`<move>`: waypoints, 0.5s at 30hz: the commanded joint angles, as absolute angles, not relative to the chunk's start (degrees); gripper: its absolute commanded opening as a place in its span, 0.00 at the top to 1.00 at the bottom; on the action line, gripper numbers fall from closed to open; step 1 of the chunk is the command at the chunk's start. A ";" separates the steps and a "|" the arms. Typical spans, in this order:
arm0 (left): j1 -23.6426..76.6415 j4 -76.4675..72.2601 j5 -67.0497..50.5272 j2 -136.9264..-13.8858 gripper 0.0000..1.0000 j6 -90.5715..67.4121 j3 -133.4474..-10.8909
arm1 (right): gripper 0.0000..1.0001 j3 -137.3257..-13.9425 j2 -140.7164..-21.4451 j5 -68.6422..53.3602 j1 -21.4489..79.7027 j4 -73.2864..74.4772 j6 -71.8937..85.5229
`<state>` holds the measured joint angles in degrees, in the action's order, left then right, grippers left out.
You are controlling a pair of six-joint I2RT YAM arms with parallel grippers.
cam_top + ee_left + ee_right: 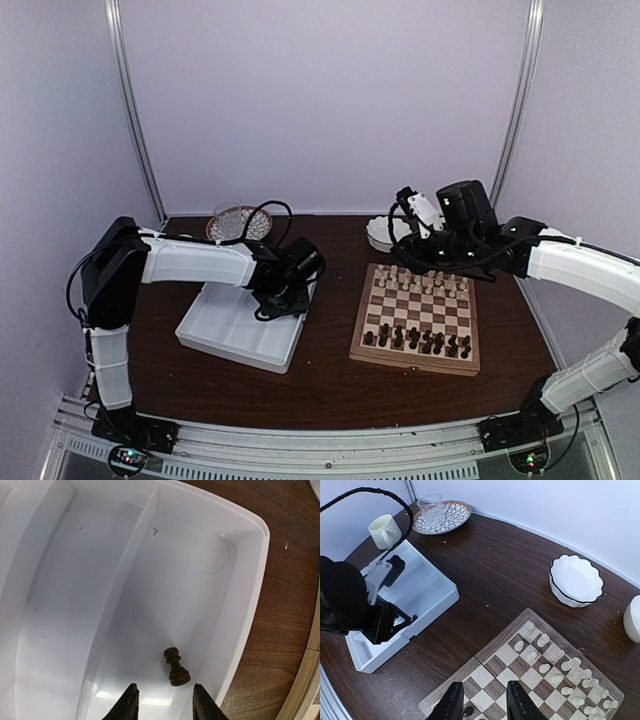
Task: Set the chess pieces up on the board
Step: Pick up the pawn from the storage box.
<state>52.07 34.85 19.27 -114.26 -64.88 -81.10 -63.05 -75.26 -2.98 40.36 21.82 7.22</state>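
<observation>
Left wrist view: left gripper (165, 706), partly open, empty, above a dark pawn (176, 667) in the tray (257, 545); right gripper (484, 705) likewise above the board (507, 655).

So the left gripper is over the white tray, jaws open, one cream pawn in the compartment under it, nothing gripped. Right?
Not quite. The pawn is dark brown, not cream, as the left wrist view shows. The rest holds: the left gripper hangs over the white tray with its jaws open, and that one pawn sits in the compartment under it, not gripped.
</observation>
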 commanded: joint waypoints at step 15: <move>50.89 38.91 17.76 -123.19 0.70 -69.68 -87.04 | 0.68 -62.15 -73.83 -4.39 40.17 19.87 6.86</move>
